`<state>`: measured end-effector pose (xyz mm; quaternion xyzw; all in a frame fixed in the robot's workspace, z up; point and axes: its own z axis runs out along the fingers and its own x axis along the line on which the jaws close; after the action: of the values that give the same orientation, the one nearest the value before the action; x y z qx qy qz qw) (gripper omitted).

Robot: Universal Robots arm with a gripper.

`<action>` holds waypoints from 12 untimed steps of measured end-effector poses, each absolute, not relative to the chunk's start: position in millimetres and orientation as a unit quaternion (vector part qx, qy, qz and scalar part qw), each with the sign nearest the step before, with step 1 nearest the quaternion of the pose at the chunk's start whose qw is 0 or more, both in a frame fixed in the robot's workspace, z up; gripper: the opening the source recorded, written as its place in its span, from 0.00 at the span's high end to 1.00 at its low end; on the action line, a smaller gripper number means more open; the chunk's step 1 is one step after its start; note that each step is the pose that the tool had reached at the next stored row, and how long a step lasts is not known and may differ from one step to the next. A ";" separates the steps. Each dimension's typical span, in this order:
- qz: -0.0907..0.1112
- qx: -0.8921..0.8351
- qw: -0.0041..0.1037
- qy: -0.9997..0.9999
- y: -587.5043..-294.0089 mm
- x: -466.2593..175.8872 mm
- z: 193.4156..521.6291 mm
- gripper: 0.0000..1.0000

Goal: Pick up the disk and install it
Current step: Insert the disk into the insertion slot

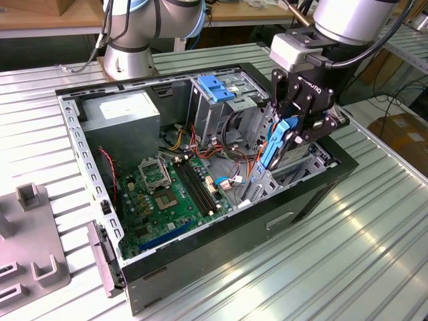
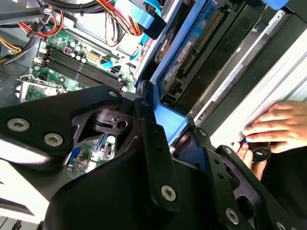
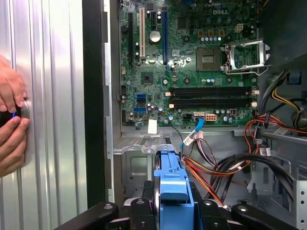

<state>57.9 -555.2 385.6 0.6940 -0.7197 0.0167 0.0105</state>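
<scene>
A: Where is the disk [image 1: 271,143] now?

B: Between the jaws. They are closed on its blue carrier rail, and it hangs on edge just under them, over the open computer case [image 1: 221,251], at the corner with the metal bay [image 1: 259,189]. Whether its lower end touches the bay, I cannot tell.

A: What can go wrong from here?

B: I think of three things. The bundle of cables [image 3: 225,167] lies just beside the disk, under the jaws. If the disk goes down a little tilted, its corner could catch a wire and pull it. The rail could also meet the sheet-metal edge of the bay and slip in the grip, because the plastic looks smooth. And a person's two hands hold a small black device over the table [image 1: 348,247], outside the case wall, to one side of the jaws — near enough that a wide swing would be a danger.

A: How much room is there?

B: Little. On one side of the jaws stands the tall drive cage [image 1: 207,110], on the other the black case wall. Toward the motherboard [image 1: 167,194] it is more open, but the parts there are delicate. Only upward, out of the case, does the way look free.
</scene>
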 end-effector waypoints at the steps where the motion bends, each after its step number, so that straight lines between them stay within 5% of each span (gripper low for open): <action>1: 0.017 0.694 0.011 -0.720 -555.2 57.9 384.8 0.63; 12: 0.017 0.694 0.010 -0.720 -555.4 57.8 373.0 0.63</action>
<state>57.8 -555.4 373.0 0.6940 -0.7197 0.0170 0.0102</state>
